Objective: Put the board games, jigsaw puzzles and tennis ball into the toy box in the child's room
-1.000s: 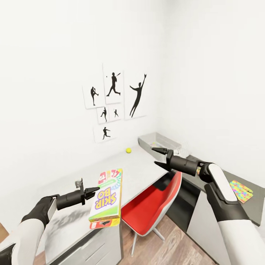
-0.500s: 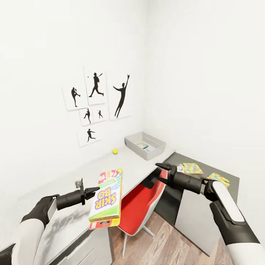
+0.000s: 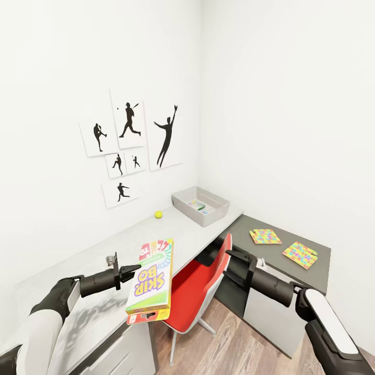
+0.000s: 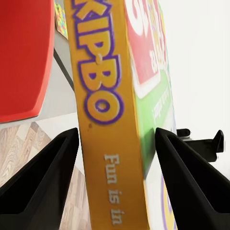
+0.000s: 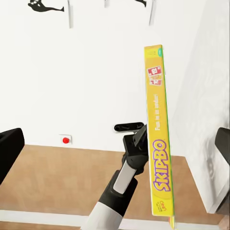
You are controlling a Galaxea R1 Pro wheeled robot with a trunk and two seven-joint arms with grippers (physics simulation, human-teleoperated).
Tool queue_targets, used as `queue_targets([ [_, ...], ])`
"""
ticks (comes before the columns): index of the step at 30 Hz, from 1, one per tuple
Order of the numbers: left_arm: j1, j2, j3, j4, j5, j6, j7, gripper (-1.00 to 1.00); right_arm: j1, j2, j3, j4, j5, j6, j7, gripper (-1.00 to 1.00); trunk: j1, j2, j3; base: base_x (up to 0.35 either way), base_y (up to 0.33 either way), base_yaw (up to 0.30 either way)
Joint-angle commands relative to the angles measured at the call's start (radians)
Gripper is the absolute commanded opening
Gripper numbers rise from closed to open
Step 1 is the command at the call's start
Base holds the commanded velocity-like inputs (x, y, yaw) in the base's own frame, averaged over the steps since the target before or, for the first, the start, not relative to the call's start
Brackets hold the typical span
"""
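In the head view, the left gripper (image 3: 131,271) was clamped on a board game (image 3: 151,281), the Skip-Bo box, held on edge at 7 o'clock above the near end of the table (image 3: 104,260). The right gripper (image 3: 230,263) sat at 5 o'clock with its fingers apart and nothing between them, just beside the back of a red chair (image 3: 200,291). The toy box (image 3: 200,205) stood at the far end of the table near the wall corner, with something colourful lying inside it. The tennis ball (image 3: 158,214) lay on the table at the toy box's 9 o'clock, near it but apart. Two puzzles (image 3: 265,236) (image 3: 300,254) lay flat and apart on the dark cabinet top (image 3: 312,271) at 4 o'clock. Player silhouettes (image 3: 130,148) hung on the wall.

In the left wrist view, the fingers (image 4: 40,184) flanked the yellow edge of the game (image 4: 108,115), with the red chair (image 4: 24,57) off to one side.

In the right wrist view, the open fingers (image 5: 9,148) framed the left gripper (image 5: 136,143) holding the game (image 5: 159,129) edge-on above the wood floor (image 5: 57,177).
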Motion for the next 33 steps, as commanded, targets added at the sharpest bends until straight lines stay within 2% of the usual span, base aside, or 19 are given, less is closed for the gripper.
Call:
queue_targets([
  [1,-0.001,-0.001,0.007,0.0,-0.011,0.009,-0.006,-1.0,0.0,0.0,-0.001,-0.002,0.017,0.003,0.007,1.0,0.0,-0.001,-0.001,0.0,0.0,0.0],
  [6,-0.001,-0.001,0.007,0.0,-0.011,0.009,-0.007,-1.0,0.0,0.001,-0.008,0.003,0.039,-0.005,0.013,1.0,0.0,-0.001,-0.001,0.0,0.0,0.0],
  [11,-0.001,-0.001,0.007,0.0,-0.011,0.009,-0.007,-1.0,0.0,0.0,-0.031,0.002,0.04,-0.004,0.013,1.0,0.0,-0.001,-0.001,0.0,0.0,0.0],
  [28,0.0,0.002,0.007,0.0,-0.011,0.009,-0.007,-1.0,0.001,-0.004,-0.051,0.046,0.042,-0.003,0.013,1.0,0.0,-0.001,-0.001,0.0,0.0,0.0],
  [30,-0.001,0.003,0.007,0.0,-0.011,0.009,-0.008,-1.0,0.002,-0.004,-0.063,0.062,0.042,-0.003,0.013,1.0,0.0,-0.001,-0.001,0.0,0.0,0.0],
  [33,-0.001,0.004,0.007,0.0,-0.011,0.009,-0.008,-1.0,0.002,-0.005,-0.106,0.115,0.041,0.0,0.013,1.0,0.0,-0.001,-0.001,0.0,0.0,0.0],
])
